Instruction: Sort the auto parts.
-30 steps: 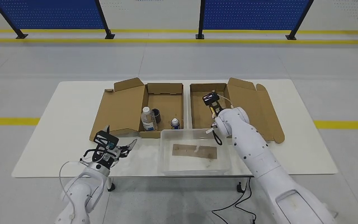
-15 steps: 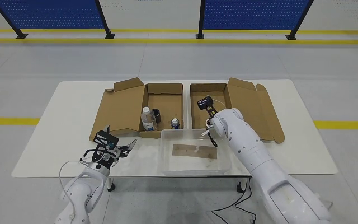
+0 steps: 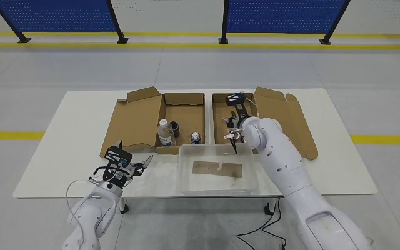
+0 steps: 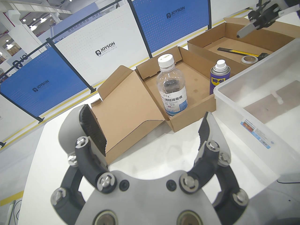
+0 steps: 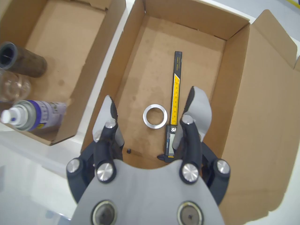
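Note:
My right gripper [image 5: 152, 94] hangs open over the right cardboard box [image 5: 234, 76], its fingers either side of a silver metal ring [image 5: 155, 117] lying on the box floor. A yellow and black caliper [image 5: 176, 80] lies beside the ring, with a tiny black part [image 5: 128, 151] nearby. In the top view this gripper [image 3: 232, 125] is above that box [image 3: 220, 106]. My left gripper [image 4: 146, 113] stands open and empty above the table's front left [image 3: 132, 167]. The left box [image 4: 194, 83] holds a clear bottle [image 4: 172, 90], a spray can [image 4: 219, 77] and a dark cylinder [image 5: 22, 63].
A clear plastic bin [image 3: 187, 184] sits in front of both boxes, with a small white part [image 3: 220, 167] inside. The box flaps [image 3: 134, 122] lie open outward on the white table [image 3: 69, 137]. Blue barrier panels stand behind.
My right gripper swung back from the bin's far edge to over the right box and turned downward. The left arm stayed still.

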Robot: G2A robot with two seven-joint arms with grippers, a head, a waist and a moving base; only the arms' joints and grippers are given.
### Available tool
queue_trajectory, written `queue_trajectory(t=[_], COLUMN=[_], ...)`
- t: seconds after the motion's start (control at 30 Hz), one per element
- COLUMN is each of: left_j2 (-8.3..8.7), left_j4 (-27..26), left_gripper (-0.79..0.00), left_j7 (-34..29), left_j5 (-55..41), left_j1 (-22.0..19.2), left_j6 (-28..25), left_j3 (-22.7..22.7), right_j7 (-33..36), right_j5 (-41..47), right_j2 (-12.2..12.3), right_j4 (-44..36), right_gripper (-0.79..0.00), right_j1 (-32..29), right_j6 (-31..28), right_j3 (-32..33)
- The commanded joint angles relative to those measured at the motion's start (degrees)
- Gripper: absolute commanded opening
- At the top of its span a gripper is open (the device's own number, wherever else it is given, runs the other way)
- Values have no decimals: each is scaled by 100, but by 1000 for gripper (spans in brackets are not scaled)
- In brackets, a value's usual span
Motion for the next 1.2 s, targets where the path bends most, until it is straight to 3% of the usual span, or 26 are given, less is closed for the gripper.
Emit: queue_trajectory(t=[0.0,0.27,0.47,0.67,1.17], left_j2=[0,0,0,0,0], left_j4=[0,0,0,0,0], left_gripper=[0,0,0,0,0], left_j7=[0,0,0,0,0], left_j5=[0,0,0,0,0], left_j1=[0,0,0,0,0], left_j6=[0,0,0,0,0], left_j3=[0,0,0,0,0], right_j7=[-85,-893,-1902,-2225,-2129], right_j5=[60,391,722,550,351], right_j2=[117,326,364,426,450], right_j4=[-765,-2995,-3793,-4362,-4553], right_gripper=[0,0,0,0,-1], right_j1=[-469,-2046,-2924,-3679,-3876], right_j6=[-93,-199,-217,-104,86], right_j3=[403,1289,1632,1949,2061])
